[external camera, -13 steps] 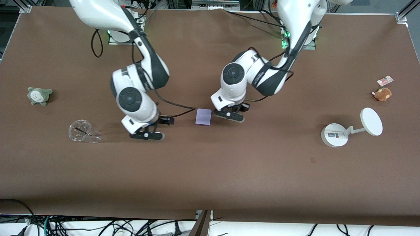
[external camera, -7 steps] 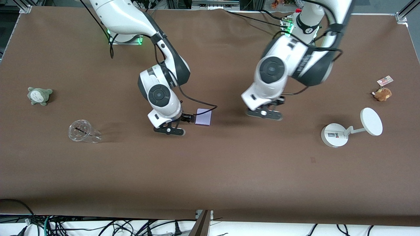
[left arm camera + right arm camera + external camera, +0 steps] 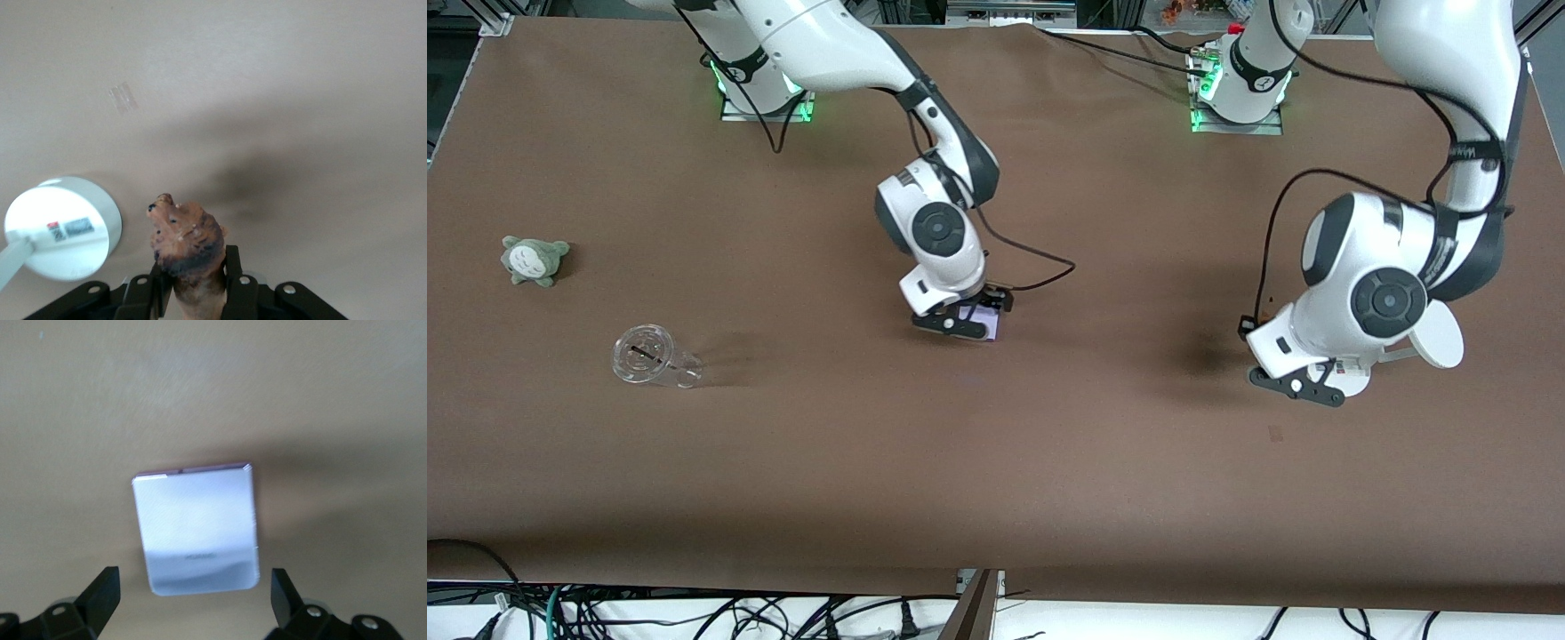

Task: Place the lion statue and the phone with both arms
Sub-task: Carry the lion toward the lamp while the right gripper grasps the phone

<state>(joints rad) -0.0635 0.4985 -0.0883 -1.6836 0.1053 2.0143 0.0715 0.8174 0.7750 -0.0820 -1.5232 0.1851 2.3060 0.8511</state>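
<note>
The phone point(image 3: 197, 527) is a pale lavender rectangle lying flat on the brown table, and in the front view only its edge point(image 3: 991, 324) shows under the right hand. My right gripper point(image 3: 953, 322) hangs just over it, open, its fingers wide on either side of the phone's near end point(image 3: 192, 580) and not touching it. The lion statue point(image 3: 187, 237), orange-brown with a dark mane, is clamped between the fingers of my left gripper point(image 3: 193, 280). That left gripper point(image 3: 1296, 386) is up over the table beside the white stand's round base point(image 3: 63, 227).
The white stand point(image 3: 1440, 342) with its round disc is at the left arm's end of the table. A clear cup point(image 3: 649, 356) stands upright and a grey-green plush point(image 3: 534, 259) sits toward the right arm's end.
The right gripper moved a short way across to over the phone. The left arm swung away from the phone toward the white stand, still shut on the lion statue.
</note>
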